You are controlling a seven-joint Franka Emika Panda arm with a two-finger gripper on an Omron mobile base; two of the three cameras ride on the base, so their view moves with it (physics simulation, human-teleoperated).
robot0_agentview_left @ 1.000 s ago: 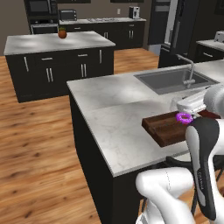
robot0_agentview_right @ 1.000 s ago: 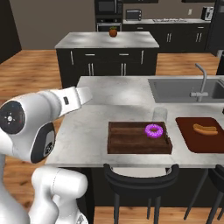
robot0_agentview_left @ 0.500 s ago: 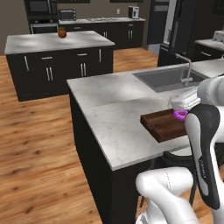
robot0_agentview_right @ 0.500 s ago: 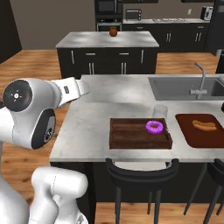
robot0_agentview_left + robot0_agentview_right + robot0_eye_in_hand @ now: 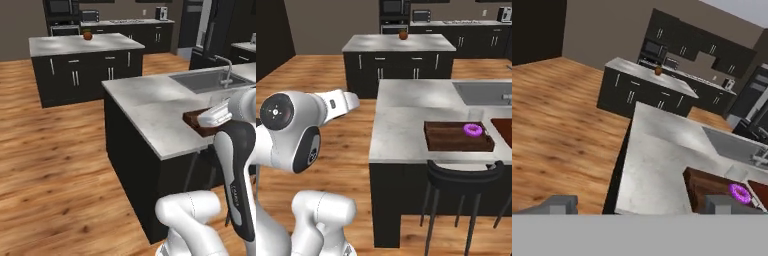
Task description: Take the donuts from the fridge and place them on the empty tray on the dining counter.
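1. Separate island [image 5: 393, 44]: a pale stone top on black cabinets with slim silver handles; a small round orange-brown object [image 5: 403, 35] stands on it, well apart from everything else.
2. Floor [image 5: 331, 150]: warm wood planks with visible grain, running between the island and the counter.
3. Dining counter [image 5: 406, 120]: a long slab of white-grey marble with faint veining on a black base; an inset grey sink [image 5: 200, 81] with a curved faucet [image 5: 227, 70] sits toward its far end.
4. Empty tray [image 5: 451, 137]: a flat, dark brown rectangle lying near the counter's front edge, its long axis running along that edge. It now holds one ring donut with bright purple icing [image 5: 472, 130], lying flat with its hole facing up, in the tray's right-hand part.
5. A second brown tray [image 5: 503, 127] lies just beside the first, cut off by the picture's border.
6. Stool [image 5: 463, 172]: a curved black backrest on thin dark legs, in front of the counter below the tray.
7. Gripper [image 5: 637, 205]: the two dark fingers stand wide apart with nothing between them, poised apart from the counter's near edge.
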